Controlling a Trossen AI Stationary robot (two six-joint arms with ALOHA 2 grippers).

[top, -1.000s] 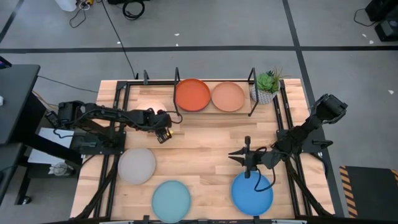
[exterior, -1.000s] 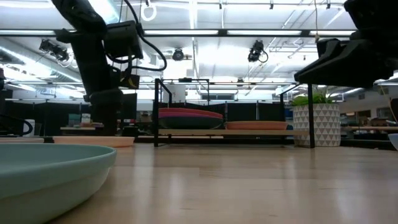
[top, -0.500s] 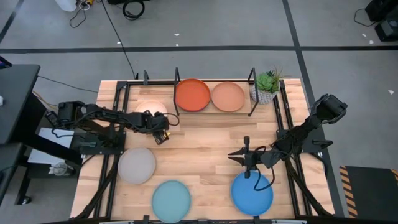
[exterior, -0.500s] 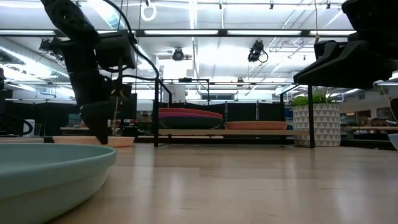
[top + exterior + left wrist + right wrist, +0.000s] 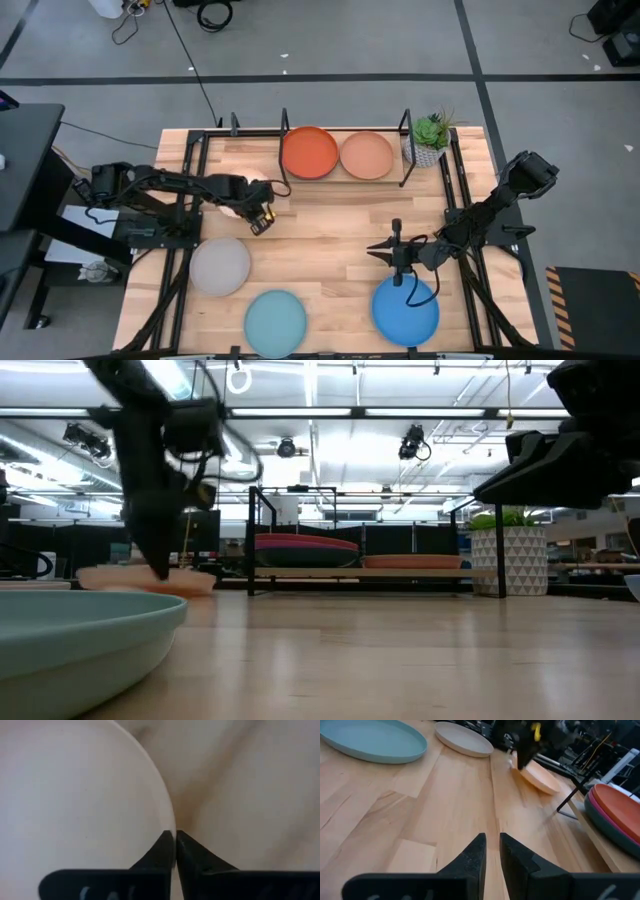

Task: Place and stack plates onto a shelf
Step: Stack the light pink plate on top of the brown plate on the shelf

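step: I'm mid-pickup on the cream plate (image 5: 75, 800) with the left arm; lift just starting, I think.
left claw (image 5: 262, 222): clenched on the cream plate's rim. Wrist view shows both fingers (image 5: 160, 852) pinching the edge, worktop (image 5: 240, 795) on the other side.
cream plate position: back-left of the worktop, just beside the shelf's left end. In the low view it looks tilted, one edge up, other edge at or near the wood.
shelf (image 5: 405, 128): back centre. Orange plate (image 5: 309, 152) tops the left stack, with darker plates under it in the low view. Peach-tan plate (image 5: 366, 155) sits on the right side.
still on the worktop: grey plate (image 5: 220, 266), pale teal plate (image 5: 275, 320), bright blue plate (image 5: 405, 307), all along the front.
right claw (image 5: 384, 252): fingers nearly together, holding nothing, parked above the worktop just behind the bright blue plate.
next: I need to raise the cream plate clear of the shelf post, carry it right, lower it flat on a stack. Peach-tan side looks lower, so I'd go there.
risk: rim-only pinch, plate may swing or slip on the carry.
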